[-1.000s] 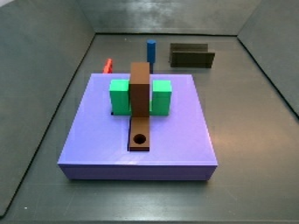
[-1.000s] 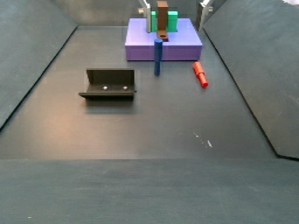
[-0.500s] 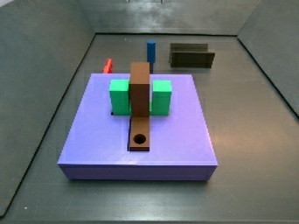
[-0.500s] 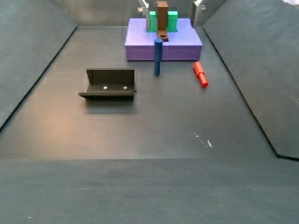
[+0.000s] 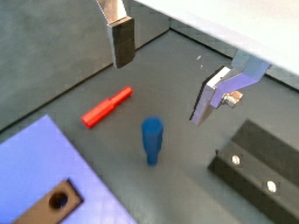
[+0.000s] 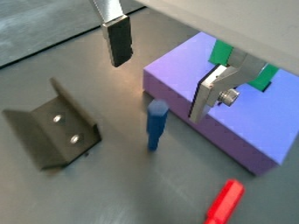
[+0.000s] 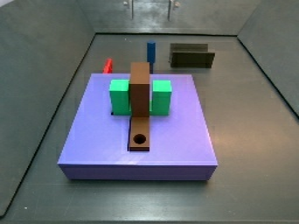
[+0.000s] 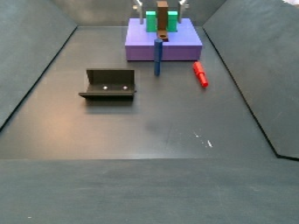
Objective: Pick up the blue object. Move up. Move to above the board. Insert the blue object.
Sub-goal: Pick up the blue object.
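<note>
The blue object (image 7: 149, 50) stands upright on the floor just behind the board (image 7: 176, 131), also shown as the blue object (image 8: 159, 54) (image 5: 152, 140) (image 6: 155, 127). The board (image 8: 181, 48) (image 6: 222, 127) is a lavender slab with a brown strip (image 7: 140, 96) that has a round hole, and a green block (image 7: 121, 98). My gripper (image 7: 149, 7) (image 8: 158, 7) hangs high over the blue object, open and empty. In both wrist views the blue object lies below the wide gap of the gripper (image 5: 166, 70) (image 6: 163, 66), well clear of the fingers (image 5: 121, 39) (image 6: 118, 39).
A red peg (image 7: 108, 65) (image 8: 200, 73) (image 5: 107, 106) lies on the floor beside the board. The fixture (image 7: 191, 57) (image 8: 108, 84) (image 6: 52, 127) stands a little way from the blue object. Sloping dark walls (image 7: 47, 105) enclose the floor.
My gripper has come in from the edge of the side views and now hangs centred over the blue object. The pieces have not moved.
</note>
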Controlling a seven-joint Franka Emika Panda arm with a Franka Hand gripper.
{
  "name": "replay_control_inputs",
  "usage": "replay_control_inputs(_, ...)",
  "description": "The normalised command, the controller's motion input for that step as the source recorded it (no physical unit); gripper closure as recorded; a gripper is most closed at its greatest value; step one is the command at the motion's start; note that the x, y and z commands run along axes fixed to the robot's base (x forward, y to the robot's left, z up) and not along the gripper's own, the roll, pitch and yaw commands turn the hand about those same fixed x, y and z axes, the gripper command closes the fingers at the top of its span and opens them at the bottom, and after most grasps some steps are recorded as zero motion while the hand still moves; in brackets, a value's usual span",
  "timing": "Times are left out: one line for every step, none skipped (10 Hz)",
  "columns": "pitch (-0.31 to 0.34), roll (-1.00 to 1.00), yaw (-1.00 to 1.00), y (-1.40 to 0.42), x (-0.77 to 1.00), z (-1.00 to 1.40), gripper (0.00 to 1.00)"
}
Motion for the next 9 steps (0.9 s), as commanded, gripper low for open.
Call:
replay_control_inputs(0.067, 0.26, 0.00, -0.41, 0.19, -0.12, 0.00)
replay_control_inputs(0.039, 0.23, 0.00, -0.25, 0.17, -0.17, 0.00)
replay_control_inputs(0.010, 0.21, 0.00, -0.16, 0.13, -0.22, 0.00)
replay_control_inputs(0.000, 0.26, 0.00, -0.03, 0.09, -0.39, 0.00)
replay_control_inputs(-0.057, 0.22, 0.00, 0.00, 0.00, -0.47, 0.00)
replay_control_inputs(-0.073, 0.20, -0.01, 0.00, 0.00, -0.49, 0.00)
replay_control_inputs(-0.080, 0.15, -0.02, 0.00, -0.01, -0.48, 0.00)
replay_control_inputs(-0.113, 0.09, -0.05, 0.15, -0.27, -0.43, 0.00)
replay_control_inputs(-0.086, 0.01, -0.03, 0.10, -0.15, -0.30, 0.00)
